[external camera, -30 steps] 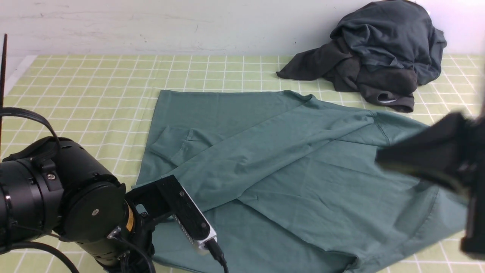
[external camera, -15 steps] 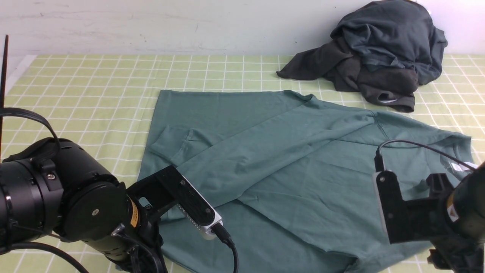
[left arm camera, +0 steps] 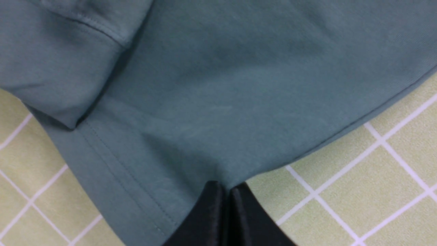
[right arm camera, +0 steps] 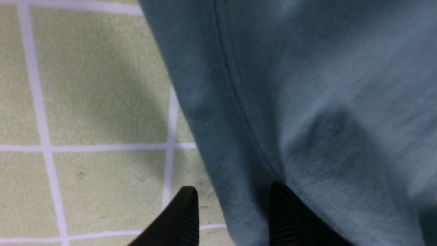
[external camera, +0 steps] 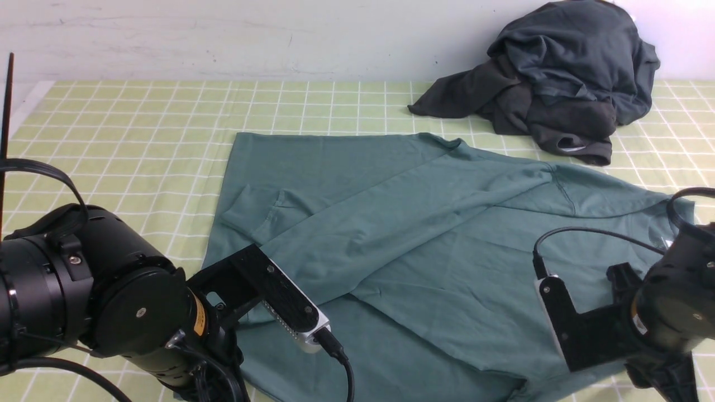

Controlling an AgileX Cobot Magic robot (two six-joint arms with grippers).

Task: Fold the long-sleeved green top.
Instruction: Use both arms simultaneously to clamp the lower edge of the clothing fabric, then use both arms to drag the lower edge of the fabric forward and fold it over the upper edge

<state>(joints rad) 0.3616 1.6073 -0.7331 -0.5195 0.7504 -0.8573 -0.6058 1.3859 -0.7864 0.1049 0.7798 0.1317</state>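
**Both arms low at the near corners of the top**

On the left, the left arm (external camera: 111, 301) crouches over the near left corner of the green long-sleeved top (external camera: 424, 234). In its wrist view the left gripper (left arm camera: 227, 191) is clenched, its two black fingers (left arm camera: 213, 212) pressed flat together with the corner of the hem nipped between their tips. The fabric puckers toward that spot.

The top lies spread on the yellow-green checked tablecloth (external camera: 139, 123), filling the middle of the table from the left arm across to the right one. One sleeve is laid diagonally over the body, and its cuff (external camera: 248, 209) rests near the left edge of the garment.

Farther back and to the right, a heap of dark grey garments (external camera: 558, 84) sits against the wall, apart from the top.

On the right, the right arm (external camera: 665, 312) is down at the near right side of the top. The right gripper (right arm camera: 233, 190) is released: its jaws stand apart, one finger over bare tablecloth, the other at the fabric, with the top's seamed edge between them.
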